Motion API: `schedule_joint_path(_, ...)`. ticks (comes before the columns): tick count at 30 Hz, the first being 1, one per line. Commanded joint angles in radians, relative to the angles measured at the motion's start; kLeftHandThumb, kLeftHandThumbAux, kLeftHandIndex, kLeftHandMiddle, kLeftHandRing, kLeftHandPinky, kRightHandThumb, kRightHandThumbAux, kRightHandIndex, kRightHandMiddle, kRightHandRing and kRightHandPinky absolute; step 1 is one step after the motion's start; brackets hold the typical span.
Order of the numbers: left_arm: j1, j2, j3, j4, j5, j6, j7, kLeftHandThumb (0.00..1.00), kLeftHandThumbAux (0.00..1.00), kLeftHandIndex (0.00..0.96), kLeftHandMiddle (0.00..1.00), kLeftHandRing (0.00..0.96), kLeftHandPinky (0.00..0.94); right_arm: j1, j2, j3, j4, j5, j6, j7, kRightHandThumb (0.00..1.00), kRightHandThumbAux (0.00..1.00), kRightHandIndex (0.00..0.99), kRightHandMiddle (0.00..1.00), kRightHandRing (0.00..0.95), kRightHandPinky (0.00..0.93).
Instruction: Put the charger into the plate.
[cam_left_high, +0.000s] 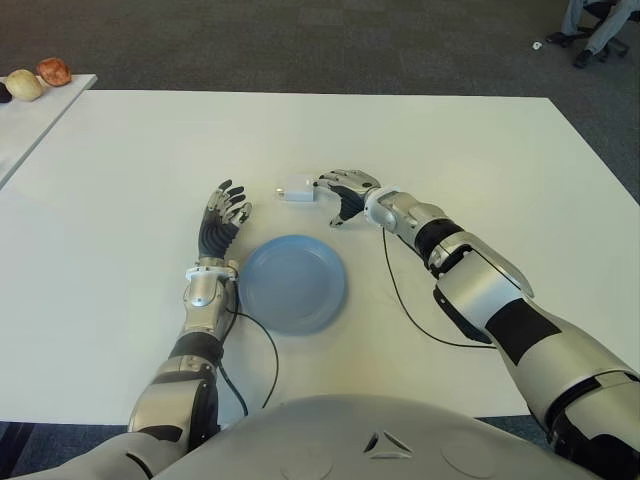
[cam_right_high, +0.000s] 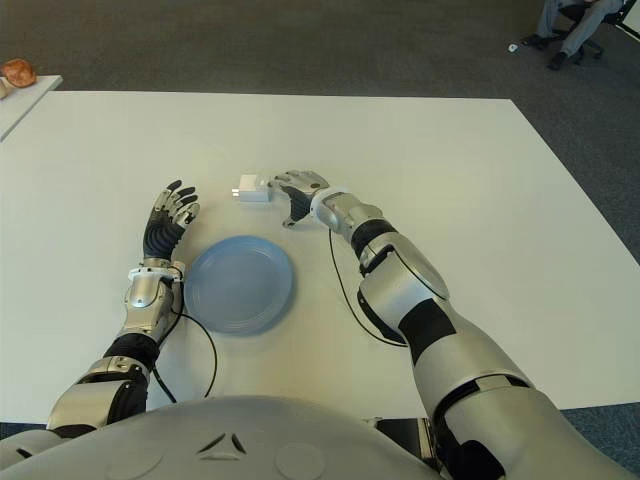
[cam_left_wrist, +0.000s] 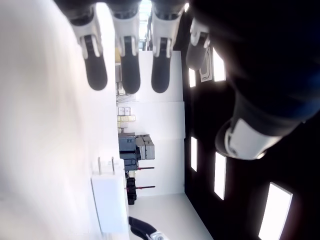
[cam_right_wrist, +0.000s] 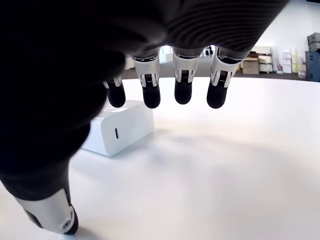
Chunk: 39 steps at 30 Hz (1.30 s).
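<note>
**Right hand poised beside the charger, nothing gripped yet**

The right hand (cam_left_high: 347, 193) is just beside the charger (cam_left_high: 297, 190), on its right, fingers (cam_right_wrist: 182, 92) spread and extended above the table (cam_left_high: 120, 170), thumb apart; it holds nothing. In the right wrist view the fingertips hang close over the block's near edge without plainly touching it.

The charger lies on the table beyond the plate (cam_left_high: 292, 283), apart from its rim, prongs pointing toward the robot's left. It looks like a small, rigid white plastic block: probably light, stiff, and smooth enough to slip under hard fingertips. Its flat opposite faces seem the sensible hold, thumb on one and fingers on the other, keeping clear of the metal prongs. It should tolerate a short drop, so setting it into the shallow plate calls for little delicacy, though it may slide on the glossy surface.

A small dark mark shows on one face in the right wrist view; no brand or lettering can be read anywhere.

The left hand (cam_left_high: 224, 215) shows beside the plate, on its left, fingers open and empty.
</note>
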Motion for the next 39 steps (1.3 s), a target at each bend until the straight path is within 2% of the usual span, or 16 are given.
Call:
schedule_joint_path(1, 0.140, -0.052, -0.022, 0.083, 0.015, 0.085, 0.012, 0.010, 0.649, 0.137, 0.226, 0.230, 0.246, 0.017, 0.026, -0.011, -0.003, 0.023, -0.005, 0.004, 0.000, 0.696, 0.000, 0.000, 0.000, 0.000)
schedule_joint_path(11, 0.144, -0.055, -0.033, 0.077, 0.016, 0.085, 0.019, 0.017, 0.644, 0.135, 0.219, 0.224, 0.240, -0.016, 0.060, -0.028, 0.007, 0.035, 0.033, -0.005, 0.000, 0.746, 0.000, 0.000, 0.000, 0.000)
schedule_joint_path(39, 0.145, -0.072, -0.041, 0.080, 0.017, 0.076, 0.030, 0.012, 0.642, 0.145, 0.237, 0.238, 0.248, -0.062, 0.082, -0.029, 0.007, 0.020, 0.043, -0.044, 0.000, 0.778, 0.000, 0.000, 0.000, 0.000)
